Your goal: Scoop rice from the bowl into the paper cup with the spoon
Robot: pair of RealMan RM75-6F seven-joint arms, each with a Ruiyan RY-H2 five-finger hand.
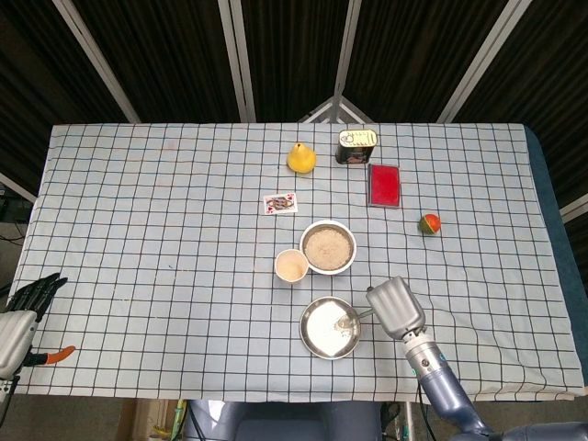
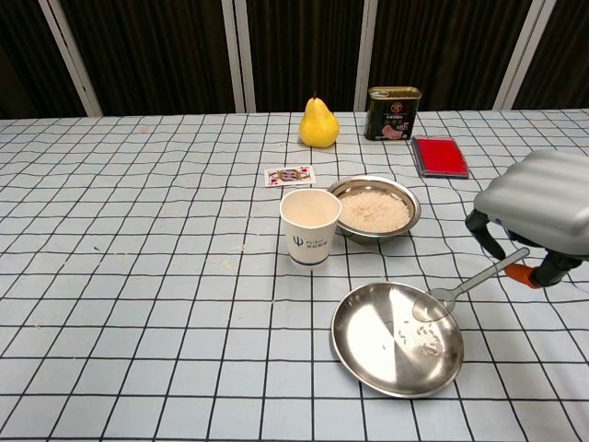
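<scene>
Left hand (image 1: 26, 301) idle at far-left table edge, partly over the checked cloth, fingers loosely apart, holding nothing; paper cup (image 2: 310, 226) mid-table, touching or just beside the left rim of the rice bowl (image 2: 375, 209), bowl well filled; steel plate (image 2: 397, 337) near side of both, a few stray grains on it; spoon (image 2: 453, 295) bowl sits over the plate's right part, looks empty, can't tell if it touches the plate; right hand (image 2: 538, 203) at right, fingers curled round the spoon handle, knuckles up. Step: looks like spoon is either being parked on the plate or between scoops. If another scoop is due, next move needs a lift, swing far-left to the rice bowl, dip, then level carry left to the cup.
</scene>
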